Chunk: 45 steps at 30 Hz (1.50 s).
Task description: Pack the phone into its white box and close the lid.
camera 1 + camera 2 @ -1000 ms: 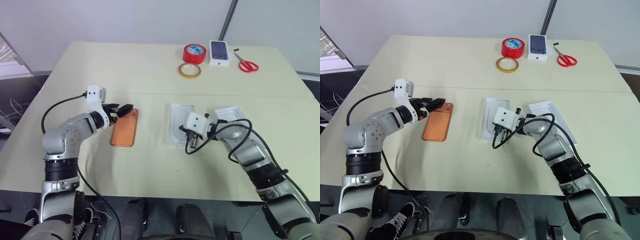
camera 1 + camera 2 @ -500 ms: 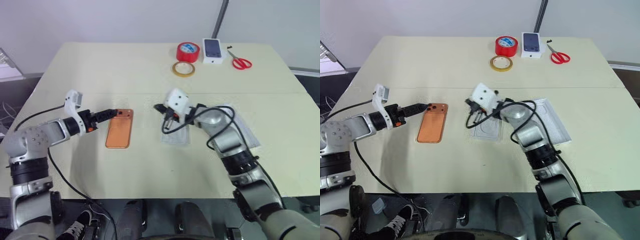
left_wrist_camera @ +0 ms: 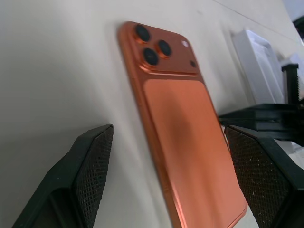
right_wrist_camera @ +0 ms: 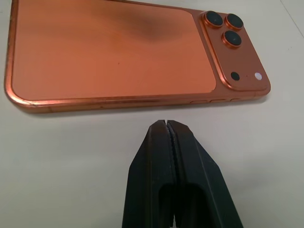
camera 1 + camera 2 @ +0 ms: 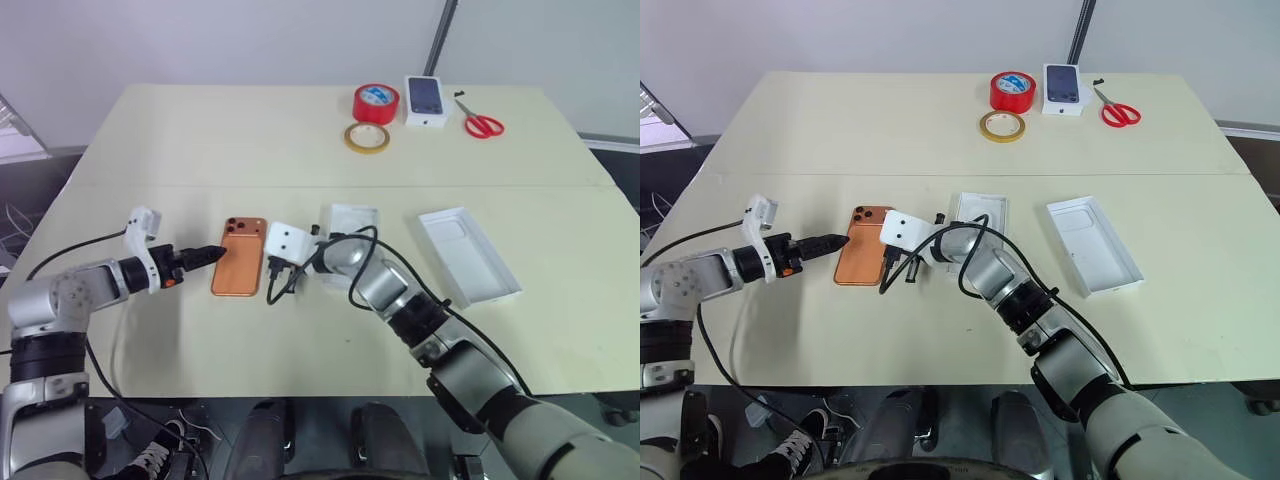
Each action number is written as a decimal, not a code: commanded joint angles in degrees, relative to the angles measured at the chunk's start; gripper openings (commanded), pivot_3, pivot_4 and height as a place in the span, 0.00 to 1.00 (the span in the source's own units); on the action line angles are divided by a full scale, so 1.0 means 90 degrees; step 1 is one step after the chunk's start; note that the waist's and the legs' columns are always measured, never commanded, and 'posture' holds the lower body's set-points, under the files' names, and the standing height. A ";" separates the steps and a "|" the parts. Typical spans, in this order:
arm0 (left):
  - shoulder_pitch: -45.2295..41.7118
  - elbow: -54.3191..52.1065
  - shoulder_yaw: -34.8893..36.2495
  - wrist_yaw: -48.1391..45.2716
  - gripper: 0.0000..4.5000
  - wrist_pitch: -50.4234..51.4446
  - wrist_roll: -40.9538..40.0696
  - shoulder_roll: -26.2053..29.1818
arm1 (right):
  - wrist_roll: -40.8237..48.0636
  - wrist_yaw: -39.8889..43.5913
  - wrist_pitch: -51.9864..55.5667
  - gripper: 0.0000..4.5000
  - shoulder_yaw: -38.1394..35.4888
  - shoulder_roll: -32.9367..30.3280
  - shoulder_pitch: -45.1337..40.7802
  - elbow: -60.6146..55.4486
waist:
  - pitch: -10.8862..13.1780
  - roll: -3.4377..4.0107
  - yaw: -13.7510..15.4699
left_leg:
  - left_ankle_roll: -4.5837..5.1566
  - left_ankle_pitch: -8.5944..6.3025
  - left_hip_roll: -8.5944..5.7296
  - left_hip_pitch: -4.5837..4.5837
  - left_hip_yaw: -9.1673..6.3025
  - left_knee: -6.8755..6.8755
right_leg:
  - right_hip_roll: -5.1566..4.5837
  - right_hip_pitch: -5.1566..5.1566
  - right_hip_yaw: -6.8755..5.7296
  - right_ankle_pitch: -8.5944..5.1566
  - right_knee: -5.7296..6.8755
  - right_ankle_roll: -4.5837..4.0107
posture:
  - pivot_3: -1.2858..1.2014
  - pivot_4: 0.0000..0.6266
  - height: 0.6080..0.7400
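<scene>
The orange phone [image 5: 240, 259] lies back up on the table, its camera cluster at the far end. My left gripper [image 3: 166, 137] is open at the phone's left long edge, holding nothing. My right gripper [image 4: 166, 122] is shut and empty, its tips just short of the phone's right long edge. Behind my right wrist lies a shallow white piece [image 5: 349, 215] with an oval outline. I cannot tell whether it is the white box or an insert lying in it. Further right lies the lid [image 5: 470, 256], open side up and white inside.
Along the table's far edge stand a red tape roll [image 5: 376, 102], a yellow tape ring [image 5: 367, 139], a small white box with a dark phone picture [image 5: 426, 101] and red-handled scissors [image 5: 482, 125]. Black cables loop from both wrists over the table.
My right arm has swept left from over the white piece with the oval outline to the phone's right edge, still shut. My left gripper has drawn back left off the phone's corner.
</scene>
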 commanded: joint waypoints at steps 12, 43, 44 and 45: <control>-0.0298 0.0119 -0.0733 0.0020 0.87 0.0726 0.0130 -0.0795 | -0.0057 0.0012 -0.0122 0.01 -0.0088 0.0176 -0.0120 0.0129 | -0.0020 0.0013 0.0058 | 0.0015 -0.0008 -0.0009 0.0004 -0.0001 0.0003 | -0.0005 0.0007 -0.0001 0.0000 0.0005 0.0000 | 0.52 0.24 0.91; -0.0405 0.1004 0.0519 0.0345 0.25 0.1635 -0.0473 -0.1006 | -0.0068 -0.0076 -0.0188 0.00 -0.0147 0.0047 0.0033 -0.0032 | -0.0020 0.0011 0.0004 | 0.0008 -0.0005 -0.0009 0.0003 -0.0002 0.0002 | -0.0004 0.0002 -0.0001 0.0000 0.0005 0.0001 | 0.52 0.24 0.91; -0.0388 0.0977 0.0505 0.0338 0.19 0.1607 -0.0477 -0.1009 | -0.0068 -0.0074 -0.0184 0.00 -0.0144 0.0044 0.0041 -0.0044 | -0.0020 0.0011 0.0003 | 0.0008 -0.0005 -0.0009 0.0003 -0.0002 0.0002 | -0.0004 0.0002 0.0000 0.0000 0.0005 0.0001 | 0.52 0.24 0.91; -0.0391 0.0983 0.0504 0.0348 0.09 0.1629 -0.0488 -0.1015 | -0.0067 -0.0072 -0.0186 0.00 -0.0143 0.0040 0.0046 -0.0057 | -0.0022 0.0011 0.0013 | 0.0008 -0.0005 -0.0009 0.0003 -0.0002 0.0001 | -0.0004 0.0001 -0.0001 0.0000 0.0005 0.0001 | 0.52 0.24 0.91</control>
